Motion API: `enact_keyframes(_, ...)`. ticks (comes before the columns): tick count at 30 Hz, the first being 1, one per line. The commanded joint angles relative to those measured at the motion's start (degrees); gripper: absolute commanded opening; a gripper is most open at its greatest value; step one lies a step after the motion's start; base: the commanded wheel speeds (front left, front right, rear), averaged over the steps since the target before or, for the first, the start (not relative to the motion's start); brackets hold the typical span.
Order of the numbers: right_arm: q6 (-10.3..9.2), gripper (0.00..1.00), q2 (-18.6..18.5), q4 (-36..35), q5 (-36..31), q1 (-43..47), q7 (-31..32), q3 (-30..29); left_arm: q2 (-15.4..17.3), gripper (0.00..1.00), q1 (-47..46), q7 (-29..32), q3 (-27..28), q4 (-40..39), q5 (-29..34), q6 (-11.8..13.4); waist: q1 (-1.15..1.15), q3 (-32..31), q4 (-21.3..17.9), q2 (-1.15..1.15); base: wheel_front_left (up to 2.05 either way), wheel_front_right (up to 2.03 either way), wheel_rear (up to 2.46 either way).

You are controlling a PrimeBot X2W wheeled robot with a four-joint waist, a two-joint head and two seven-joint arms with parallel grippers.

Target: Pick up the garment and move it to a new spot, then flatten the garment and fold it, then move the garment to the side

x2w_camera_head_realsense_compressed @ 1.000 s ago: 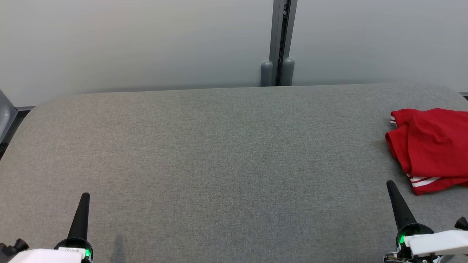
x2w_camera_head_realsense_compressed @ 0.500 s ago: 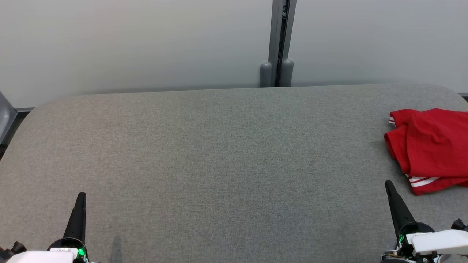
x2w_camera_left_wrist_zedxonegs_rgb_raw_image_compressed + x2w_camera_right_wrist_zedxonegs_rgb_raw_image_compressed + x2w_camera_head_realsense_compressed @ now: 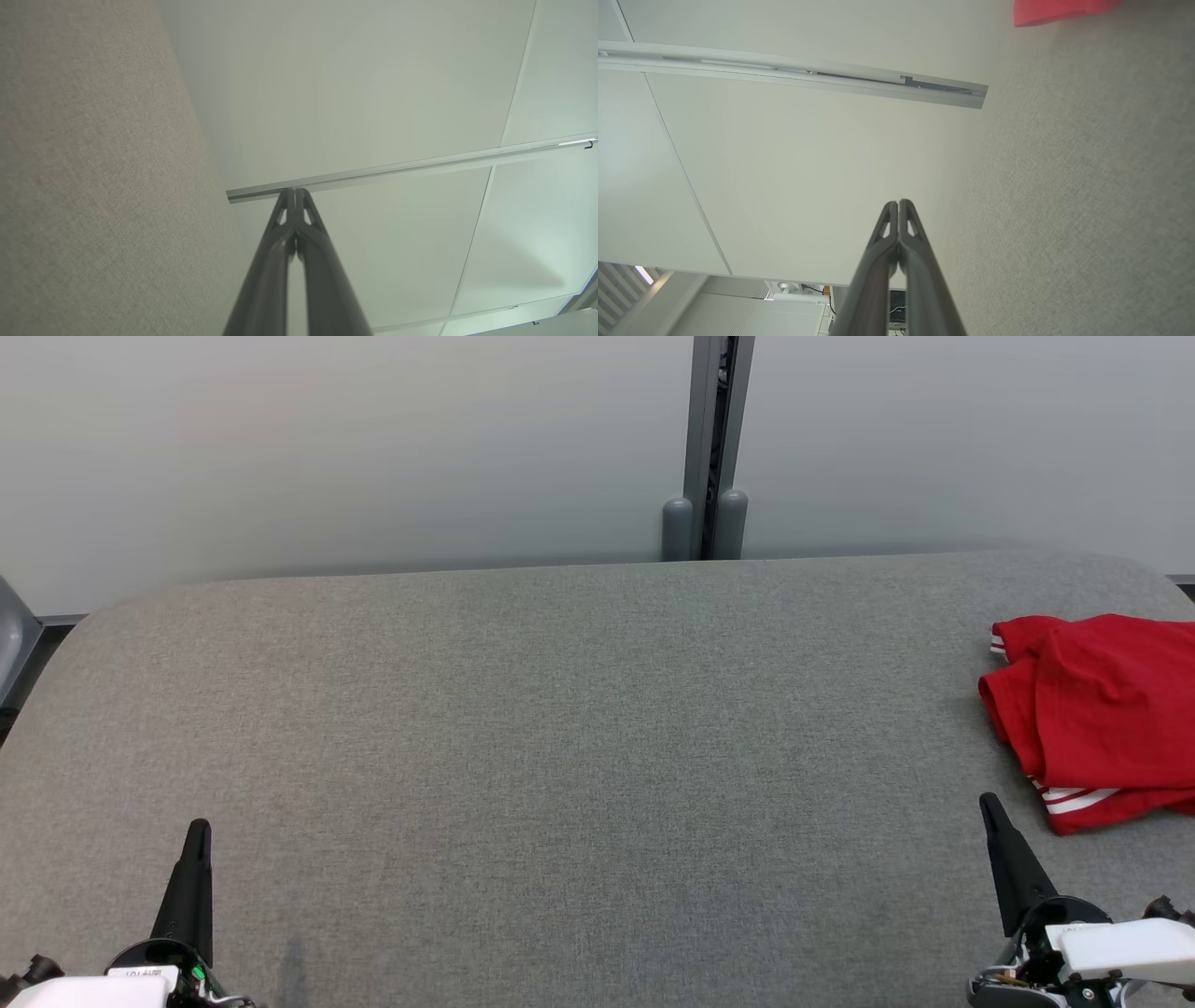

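A wide grey fabric-covered table (image 3: pixel 560 728) spreads ahead of both jaws. The crumpled red garment with white stripes (image 3: pixel 1102 709) lies near the right gripper (image 3: pixel 987 805), beyond its tips and to their right, and well apart from the left gripper (image 3: pixel 198 831). Both jaws are closed and empty.

We take this for an office or a lab test room, not a home. At the far side of the scene stands a wall of pale, plain panels (image 3: pixel 373 448), joined by a grey metal post (image 3: pixel 714 429) with two rounded grey caps (image 3: pixel 679 527) at its foot. Thin aluminium rails (image 3: pixel 397 168) part the panels in the left wrist view. Near us lies a wide table (image 3: pixel 560 756) covered in grey woven fabric, its far corners rounded. In the right wrist view we see, past the panel edge, a slatted surface (image 3: pixel 621 289), a bright strip of light (image 3: pixel 643 274), loose cables (image 3: pixel 811 290) and a dark device (image 3: pixel 895 301)
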Motion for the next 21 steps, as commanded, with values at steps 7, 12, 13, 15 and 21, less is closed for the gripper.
enact_keyframes(7,0.02,0.00,-0.4,0.6,3.2,-0.9,0.2,0.1,-0.5,0.00,-0.9,0.8,1.0,0.1,-2.7,-0.7,-0.01,-0.1,-0.1,0.00,0.00,0.00,0.00)
enact_keyframes(12,0.02,0.00,-0.4,0.8,5.1,-1.1,0.2,0.3,-0.8,0.00,-1.0,1.3,1.6,0.2,-4.0,-1.1,-0.01,-0.2,-0.1,0.00,0.00,0.00,0.00)
enact_keyframes(13,0.02,0.00,-0.3,0.8,5.2,-1.1,0.3,0.3,-0.7,0.00,-1.0,1.3,1.6,0.2,-4.2,-1.2,-0.01,-0.2,-0.1,0.00,0.00,0.00,0.00)
enact_keyframes(15,0.02,0.00,-0.3,0.8,5.0,-1.0,0.3,0.2,-0.7,0.00,-1.0,1.3,1.6,0.2,-4.0,-1.1,-0.01,-0.2,-0.1,0.00,0.00,0.00,0.00)
enact_keyframes(21,0.02,0.00,-0.3,0.8,4.9,-1.0,0.4,0.2,-0.8,0.00,-1.0,1.4,1.7,0.2,-3.9,-1.1,-0.01,-0.2,-0.1,0.00,0.00,0.00,0.00)
